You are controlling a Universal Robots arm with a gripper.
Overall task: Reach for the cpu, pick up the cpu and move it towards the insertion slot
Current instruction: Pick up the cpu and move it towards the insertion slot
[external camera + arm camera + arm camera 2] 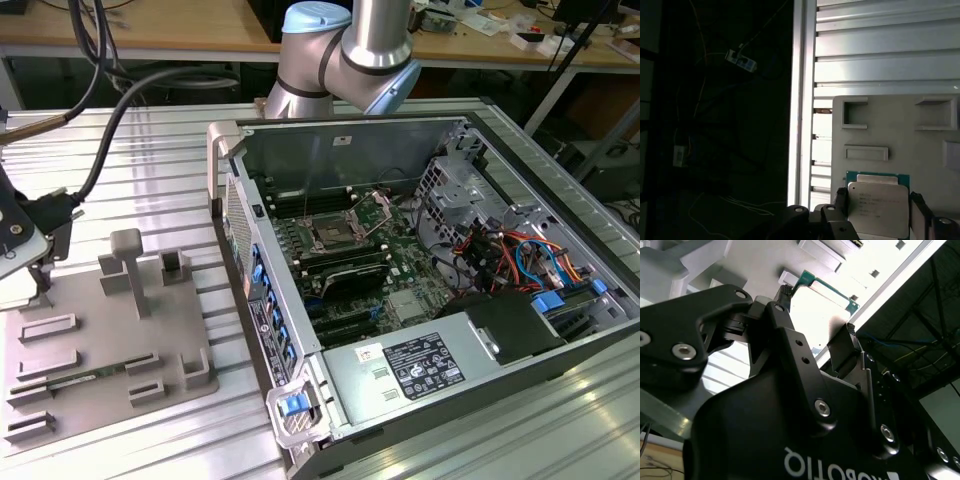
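One slatted metal table. One open computer case at exterior view's right. One grey tray with raised blocks at exterior view's left, close beside case. Exterior view gives one insertion slot, on motherboard inside case. Both wrist views give one cpu at tray, one gripper clamped on it, two fingers against opposite edges.

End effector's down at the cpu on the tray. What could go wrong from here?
1. The end effector straddles the thin cpu; a tilted or weak hold could drop it on the grey tray.
2. The insertion slot lies inside the computer case, past its side wall; a low carry could strike that wall.
3. The black cable trailing to the end effector could snag on the tray's upright posts.
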